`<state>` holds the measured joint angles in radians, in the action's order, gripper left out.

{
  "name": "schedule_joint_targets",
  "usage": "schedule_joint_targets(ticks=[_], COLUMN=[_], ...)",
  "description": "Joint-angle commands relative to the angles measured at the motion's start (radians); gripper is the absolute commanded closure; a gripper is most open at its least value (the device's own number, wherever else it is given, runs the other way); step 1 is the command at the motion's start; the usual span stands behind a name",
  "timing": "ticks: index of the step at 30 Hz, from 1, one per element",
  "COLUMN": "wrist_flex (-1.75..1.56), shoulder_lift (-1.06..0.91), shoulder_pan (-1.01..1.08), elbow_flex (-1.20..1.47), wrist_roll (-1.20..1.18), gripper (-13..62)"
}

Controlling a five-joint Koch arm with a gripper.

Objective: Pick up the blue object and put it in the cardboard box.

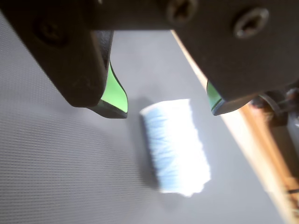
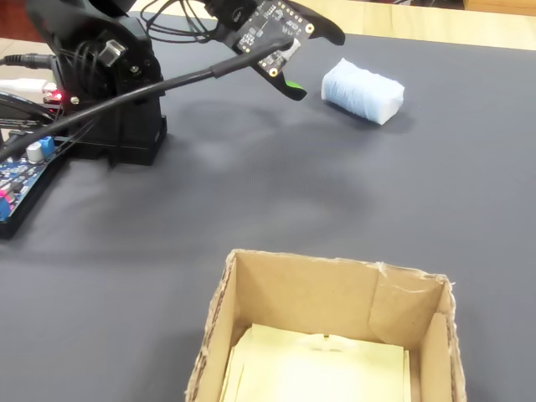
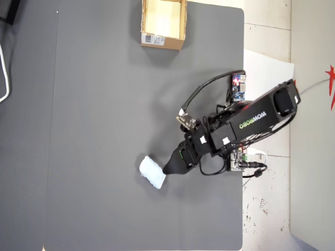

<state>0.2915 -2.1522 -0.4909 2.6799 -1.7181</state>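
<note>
— Wrist view: soft and blurred throughout, blue object (image 1: pixel 175 144) smeared at its edges, gripper (image 1: pixel 169 112) dark and out of focus at top of frame.

— Fixed view: sharper, evenly bright; faint shadow just right of blue object (image 2: pixel 363 90), pale sheen across bench (image 2: pixel 268 184).

— Overhead: crisp, flat daylight, no glare.

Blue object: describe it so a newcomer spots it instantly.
On the dark grey table mat, follow the black arm to its end effector. Just off the tip lies a small pale blue, nearly white, fuzzy rounded pad, far from the brown cardboard box, the mat's only soft pale thing.
</note>
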Motion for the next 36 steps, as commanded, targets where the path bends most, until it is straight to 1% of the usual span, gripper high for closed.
schedule_joint_targets(ticks=[1,4,6,11,15,21,23,26,29,30,35,36], wrist_flex=[0.021,0.087,0.15,0.184,0.184,0.179,0.176,0.181,0.126,0.109,0.055,0.002], shoulder_lift=[0.057,0.16,0.267,0.377,0.476,0.568,0.606,0.629,0.629,0.626,0.581,0.488], shoulder_pan=[-0.003,0.0,-0.002,-0.008,-0.014,-0.015,-0.02,-0.02,-0.014,-0.012,-0.005,0.031], elbow_flex=[-0.133,-0.232,-0.373,-0.479,-0.52,-0.523,-0.534,-0.537,-0.525,-0.523,-0.503,-0.488], wrist_roll=[-0.097,-0.209,-0.232,-0.241,-0.267,-0.301,-0.345,-0.345,-0.313,-0.304,-0.29,-0.256], gripper=[16.5,16.5,16.5,16.4,16.3,16.4,16.9,28.2,41.9,44.5,44.9,45.0])
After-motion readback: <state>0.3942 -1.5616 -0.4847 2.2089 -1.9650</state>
